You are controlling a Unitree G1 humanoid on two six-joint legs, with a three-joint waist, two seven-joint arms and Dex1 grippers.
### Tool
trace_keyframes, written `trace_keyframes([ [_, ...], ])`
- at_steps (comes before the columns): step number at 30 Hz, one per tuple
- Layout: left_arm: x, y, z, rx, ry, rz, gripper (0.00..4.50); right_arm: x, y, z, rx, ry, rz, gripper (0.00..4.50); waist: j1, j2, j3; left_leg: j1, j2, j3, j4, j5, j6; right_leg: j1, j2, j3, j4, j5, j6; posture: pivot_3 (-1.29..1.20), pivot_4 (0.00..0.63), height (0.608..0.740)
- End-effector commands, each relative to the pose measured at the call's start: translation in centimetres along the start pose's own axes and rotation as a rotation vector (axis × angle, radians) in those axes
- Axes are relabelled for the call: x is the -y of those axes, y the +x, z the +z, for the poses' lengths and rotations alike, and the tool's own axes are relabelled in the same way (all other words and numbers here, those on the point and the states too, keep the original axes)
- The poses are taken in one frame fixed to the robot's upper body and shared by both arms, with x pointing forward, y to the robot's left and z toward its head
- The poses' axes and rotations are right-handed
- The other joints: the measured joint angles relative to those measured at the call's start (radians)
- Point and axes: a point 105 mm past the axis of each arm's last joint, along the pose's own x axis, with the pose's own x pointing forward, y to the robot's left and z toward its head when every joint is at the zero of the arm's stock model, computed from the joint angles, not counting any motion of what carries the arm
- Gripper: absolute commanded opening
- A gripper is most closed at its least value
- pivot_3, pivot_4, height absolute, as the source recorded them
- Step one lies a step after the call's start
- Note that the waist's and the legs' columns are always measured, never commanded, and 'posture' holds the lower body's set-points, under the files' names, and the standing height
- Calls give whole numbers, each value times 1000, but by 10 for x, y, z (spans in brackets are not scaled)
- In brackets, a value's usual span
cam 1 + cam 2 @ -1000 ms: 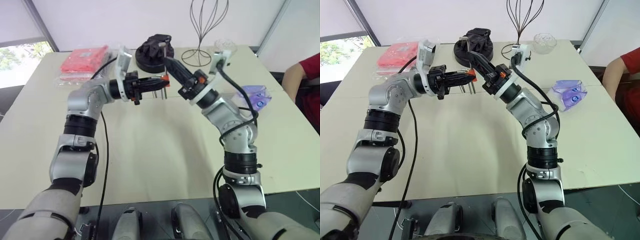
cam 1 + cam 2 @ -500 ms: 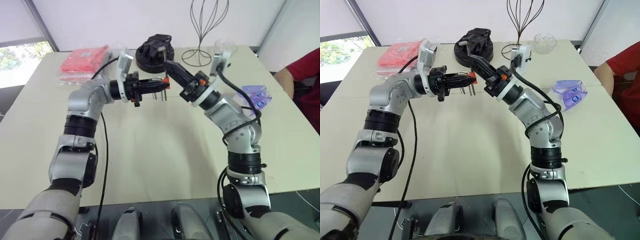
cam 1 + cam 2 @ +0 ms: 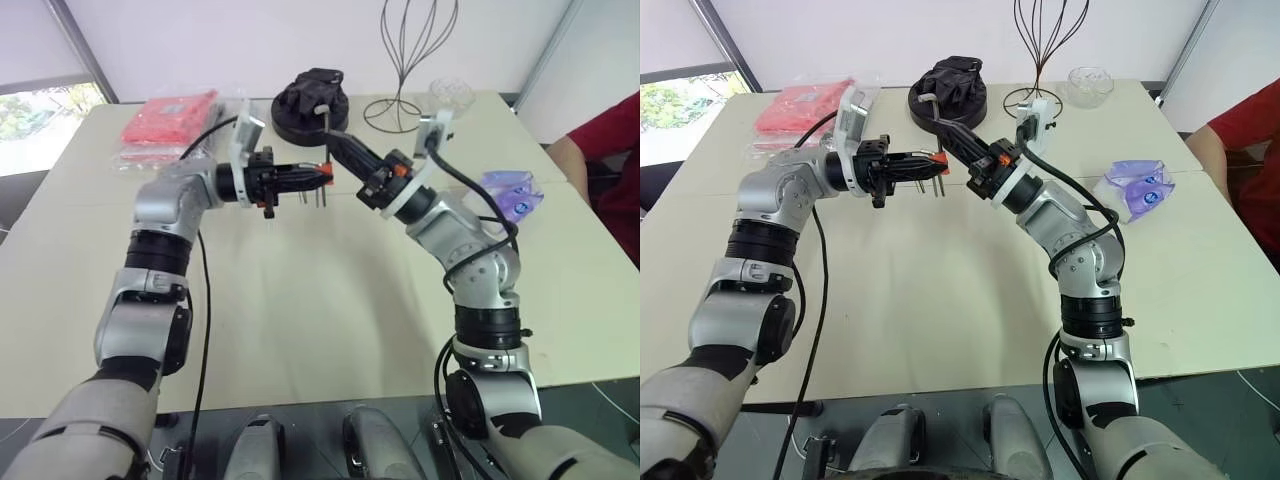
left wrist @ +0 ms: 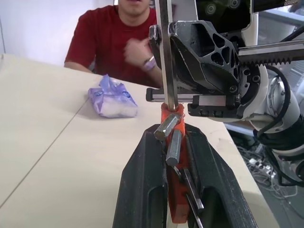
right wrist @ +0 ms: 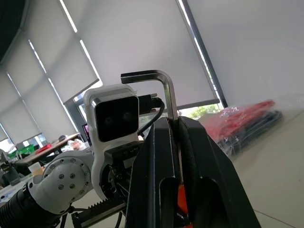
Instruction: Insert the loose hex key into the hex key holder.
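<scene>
My left gripper (image 4: 173, 138) is shut on the hex key holder (image 4: 172, 118), an orange-red block held level above the table, with thin metal keys (image 3: 318, 195) hanging from it. My right gripper (image 5: 175, 124) is shut on the loose hex key (image 5: 167, 92), a dark L-shaped rod held upright with its short arm on top. In the left wrist view the key's long shaft (image 4: 165, 52) comes straight down onto the holder's top end. Whether its tip sits in a slot I cannot tell. The two grippers meet over the far middle of the table (image 3: 300, 300).
Behind the grippers sit a black object on a round base (image 3: 310, 105), a wire stand (image 3: 405, 60) and a glass bowl (image 3: 450, 92). Red plastic packets (image 3: 170, 115) lie at the far left, a purple packet (image 3: 510, 192) at the right. A person in red (image 3: 610, 140) sits at the right edge.
Both grippers have hardly moved and keep their grips. The person at the right edge has leaned further into view.
</scene>
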Motion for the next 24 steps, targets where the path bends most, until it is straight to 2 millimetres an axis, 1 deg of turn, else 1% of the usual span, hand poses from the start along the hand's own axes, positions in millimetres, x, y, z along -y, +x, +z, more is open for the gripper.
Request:
trace_keyframes([
  [1, 5, 0, 37, 69, 111, -18, 0, 1, -3, -9, -39, 10, -8, 67, 0, 0, 0, 0, 0, 0, 0, 0, 0, 0, 0, 0, 0, 0, 0, 0, 150, 740],
  [8, 4, -1, 34, 35, 133, -16, 0, -2, -5, -15, -80, 10, 13, 67, 0, 0, 0, 0, 0, 0, 0, 0, 0, 0, 0, 0, 0, 0, 0, 0, 150, 740],
  [13, 2, 0, 37, 16, 156, -20, 0, -3, -6, -19, -104, 9, 20, 67, 0, 0, 0, 0, 0, 0, 0, 0, 0, 0, 0, 0, 0, 0, 0, 0, 150, 740],
  [23, 0, 1, 38, 8, 168, -31, 0, -1, -7, -22, -114, 12, 15, 67, 0, 0, 0, 0, 0, 0, 0, 0, 0, 0, 0, 0, 0, 0, 0, 0, 150, 740],
  [24, 1, 1, 37, 8, 168, -32, 0, -1, -7, -22, -111, 14, 12, 377, 0, 0, 0, 0, 0, 0, 0, 0, 0, 0, 0, 0, 0, 0, 0, 0, 150, 740],
])
